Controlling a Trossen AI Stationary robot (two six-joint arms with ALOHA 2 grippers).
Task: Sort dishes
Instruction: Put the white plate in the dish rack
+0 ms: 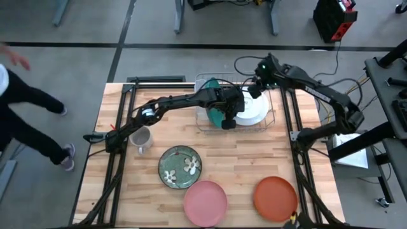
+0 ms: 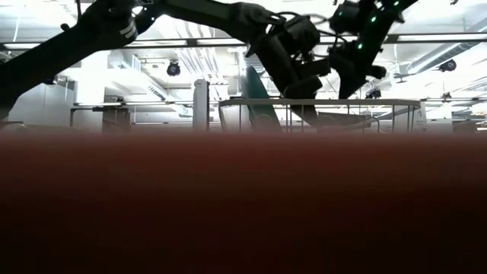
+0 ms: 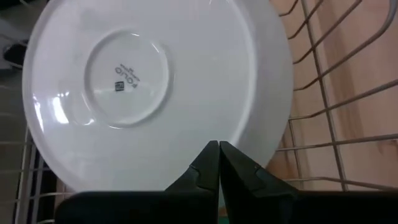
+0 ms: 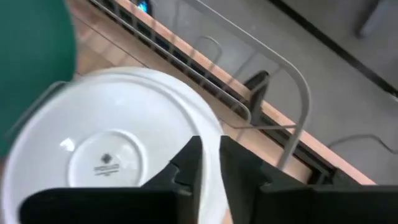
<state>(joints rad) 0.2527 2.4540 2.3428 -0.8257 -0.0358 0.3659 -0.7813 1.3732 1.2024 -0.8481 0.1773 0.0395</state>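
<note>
Fingers, left gripper (image 3: 219,163): pressed together tip to tip, holding nothing, pointing at the underside of the white bowl (image 3: 155,93) from just beside its rim.
Fingers, right gripper (image 4: 208,163): narrowly parted and empty, hovering above the white bowl.
White bowl: upside down, foot ring and maker's stamp facing up, resting inside the wire dish rack (image 1: 272,117) at the far middle of the table (image 1: 305,168).
Teal plate (image 1: 215,113): standing on edge in the same rack just beside the bowl, partly hidden under my left arm; the rack's wires seem to keep it upright.
Why both arms meet here: the rack holds the two dishes already stacked, so I judge the sorting work centres on it.
Green plate with white flowers (image 1: 180,166): flat on the wood, near the table's middle.
Pink plate (image 1: 205,199): flat at the near edge, just beside the green one.
Orange-red plate (image 1: 275,196): flat at the near edge, to the right, apart from the pink.
Grey mug (image 1: 140,138): upright beside my left arm's base.
Person (image 1: 25,108): walking past the table's left side, well clear of the arms.
</note>
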